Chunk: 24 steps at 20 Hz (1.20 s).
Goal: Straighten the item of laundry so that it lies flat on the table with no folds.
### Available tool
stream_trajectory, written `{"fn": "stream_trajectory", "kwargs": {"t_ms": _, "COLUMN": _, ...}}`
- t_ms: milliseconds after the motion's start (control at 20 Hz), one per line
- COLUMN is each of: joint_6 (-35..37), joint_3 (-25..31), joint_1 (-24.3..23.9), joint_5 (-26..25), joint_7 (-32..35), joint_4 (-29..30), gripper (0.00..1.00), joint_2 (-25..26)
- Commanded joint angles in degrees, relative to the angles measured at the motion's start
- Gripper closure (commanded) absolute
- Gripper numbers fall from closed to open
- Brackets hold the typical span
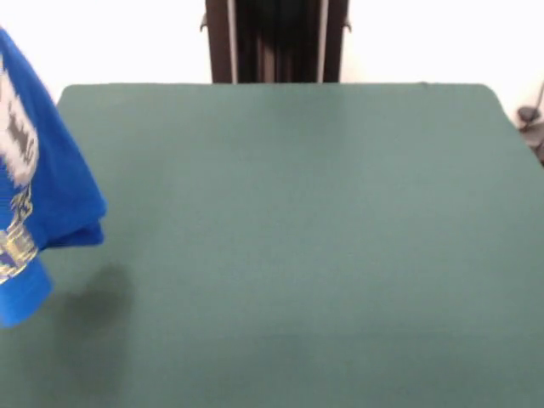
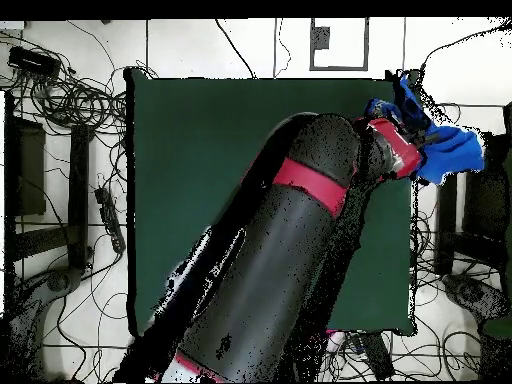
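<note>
I cannot tell how the gripper point(image 2: 418, 150) holds, but the blue shirt point(image 1: 38, 200) hangs bunched in the air over the green table's point(image 1: 297, 246) left edge and could drop off the side, and its yellow letters are too blurry to read.

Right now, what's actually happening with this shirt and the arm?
The robot arm reaches diagonally across the green table toward one edge, where the blue T-shirt hangs bunched in the air, casting a shadow on the felt beneath it. In the overhead view the shirt sits at the arm's tip, partly past the table's edge, so the arm appears to be carrying it. The gripper itself is hidden by cloth and arm. The shirt is not yet laid flat; nothing else lies on the table.
</note>
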Motion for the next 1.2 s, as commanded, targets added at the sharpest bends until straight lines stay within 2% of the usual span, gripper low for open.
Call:
{"fn": "stream_trajectory", "kwargs": {"t_ms": 50, "joint_6": 15.70, "joint_3": -10.89, "joint_1": 7.36, "joint_5": -3.24, "joint_7": 24.85, "joint_4": -1.56, "gripper": 1.00, "joint_2": 6.65}}
{"fn": "stream_trajectory", "kwargs": {"t_ms": 350, "joint_6": 21.77, "joint_3": -15.61, "joint_1": 10.99, "joint_5": -2.45, "joint_7": 27.29, "joint_4": -0.43, "gripper": 1.00, "joint_2": 8.78}}
{"fn": "stream_trajectory", "kwargs": {"t_ms": 700, "joint_6": 24.62, "joint_3": -14.72, "joint_1": 11.28, "joint_5": 1.91, "joint_7": 27.74, "joint_4": -1.49, "gripper": 1.00, "joint_2": 10.62}}
{"fn": "stream_trajectory", "kwargs": {"t_ms": 850, "joint_6": 23.68, "joint_3": -11.14, "joint_1": 10.64, "joint_5": 6.67, "joint_7": 26.84, "joint_4": -0.67, "gripper": 1.00, "joint_2": 9.04}}
{"fn": "stream_trajectory", "kwargs": {"t_ms": 900, "joint_6": 22.67, "joint_3": -8.64, "joint_1": 9.90, "joint_5": 9.53, "joint_7": 25.72, "joint_4": 0.21, "gripper": 1.00, "joint_2": 7.29}}
{"fn": "stream_trajectory", "kwargs": {"t_ms": 950, "joint_6": 21.98, "joint_3": -7.92, "joint_1": 9.82, "joint_5": 10.19, "joint_7": 24.14, "joint_4": 0.50, "gripper": 1.00, "joint_2": 6.78}}
{"fn": "stream_trajectory", "kwargs": {"t_ms": 1000, "joint_6": 20.53, "joint_3": -5.20, "joint_1": 8.77, "joint_5": 13.63, "joint_7": 22.25, "joint_4": 1.84, "gripper": 1.00, "joint_2": 4.58}}
{"fn": "stream_trajectory", "kwargs": {"t_ms": 1200, "joint_6": 17.06, "joint_3": -0.15, "joint_1": 6.76, "joint_5": 21.37, "joint_7": 17.32, "joint_4": 5.00, "gripper": 1.00, "joint_2": 0.50}}
